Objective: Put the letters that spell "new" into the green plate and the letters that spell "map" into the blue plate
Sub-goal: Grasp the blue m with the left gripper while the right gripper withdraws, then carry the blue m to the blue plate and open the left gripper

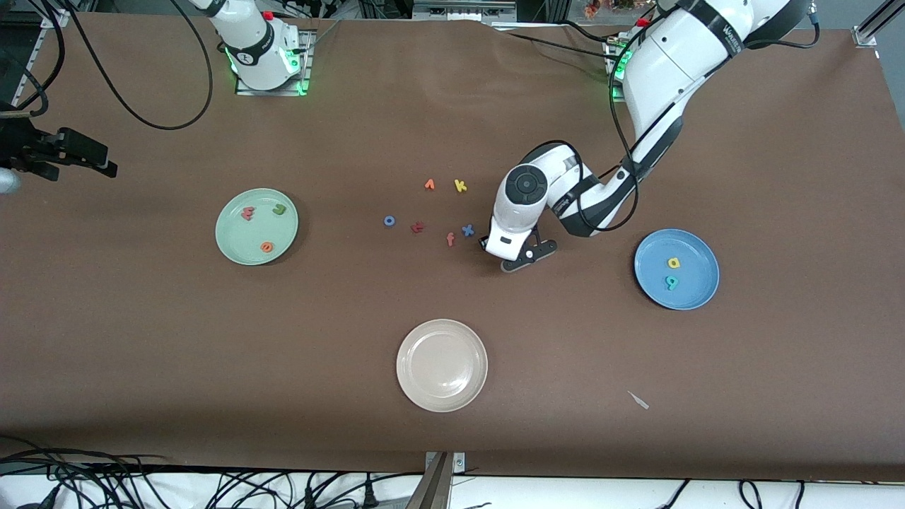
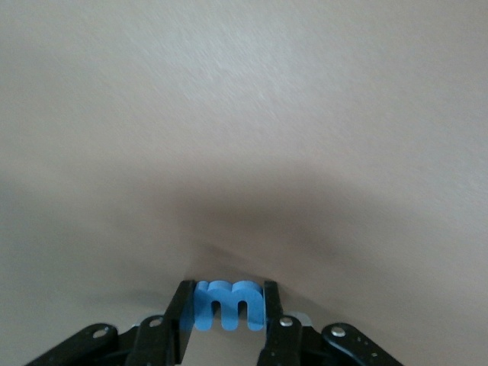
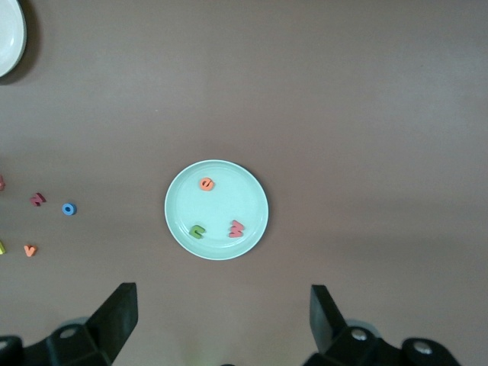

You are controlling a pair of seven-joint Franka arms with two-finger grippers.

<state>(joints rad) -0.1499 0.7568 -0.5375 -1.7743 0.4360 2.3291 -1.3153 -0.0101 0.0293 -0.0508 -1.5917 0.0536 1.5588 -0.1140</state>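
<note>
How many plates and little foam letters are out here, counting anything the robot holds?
Plates: 3 (green plate, blue plate, beige plate)
Letters in the green plate: 3
Letters in the blue plate: 2
Loose letters on the table: 6
Blue "m" in the left end effector: 1
Total: 15

table [image 1: 141, 339]: matt brown cover | beige plate [image 1: 442, 365]: glossy | "m" [image 2: 226, 305]: matt foam

3 plates: green plate [image 1: 226, 237], blue plate [image 1: 696, 247], beige plate [image 1: 424, 382]. 12 foam letters: 3 in green, 2 in blue, 6 loose on table [image 1: 212, 396], 1 blue m [image 2: 226, 305] (pinched). 2 arms.
</note>
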